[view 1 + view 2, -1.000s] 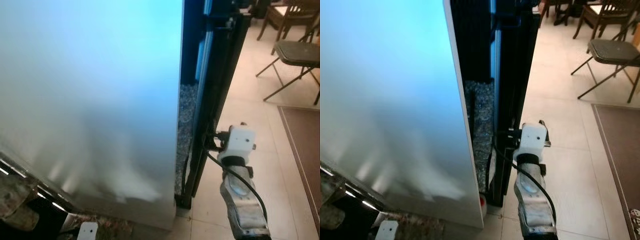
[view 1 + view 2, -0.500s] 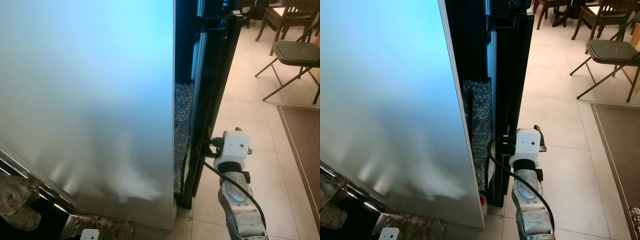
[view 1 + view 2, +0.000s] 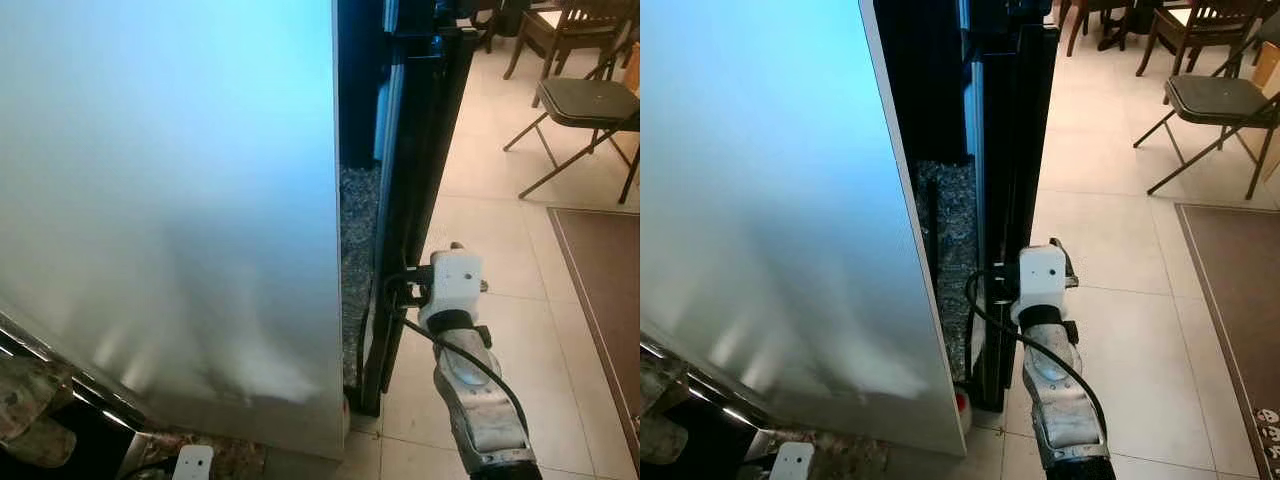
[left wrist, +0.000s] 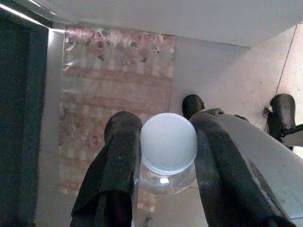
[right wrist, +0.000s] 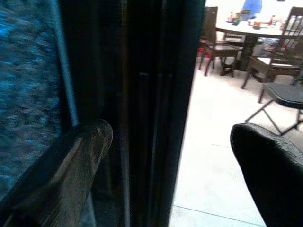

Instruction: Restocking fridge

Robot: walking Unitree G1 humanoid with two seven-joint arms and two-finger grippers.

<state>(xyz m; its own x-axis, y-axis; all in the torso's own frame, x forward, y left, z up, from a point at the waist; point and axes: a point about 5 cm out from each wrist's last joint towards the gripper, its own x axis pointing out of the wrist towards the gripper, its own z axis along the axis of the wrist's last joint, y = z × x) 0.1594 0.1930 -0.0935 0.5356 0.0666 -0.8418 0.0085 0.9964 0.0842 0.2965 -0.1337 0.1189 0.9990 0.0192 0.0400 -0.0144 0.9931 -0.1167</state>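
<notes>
On our left there's the big pale silvery fridge door (image 3: 170,200), swung open so its flat face takes up most of the head view. Down low, our left gripper (image 4: 163,151) is clamped on a clear plastic bottle with a white ribbed cap (image 4: 168,144), one black finger on each side of the cap (patterned floor mat (image 4: 111,90) below it). Just right of the door edge stands the tall black fridge frame (image 3: 415,190). Our right gripper (image 5: 173,156) has its fingers spread wide around that dark frame edge, the white wrist camera block (image 3: 452,283) right beside it. Farther right, a black folding chair (image 3: 585,105) sits on beige tile floor (image 3: 500,220).
</notes>
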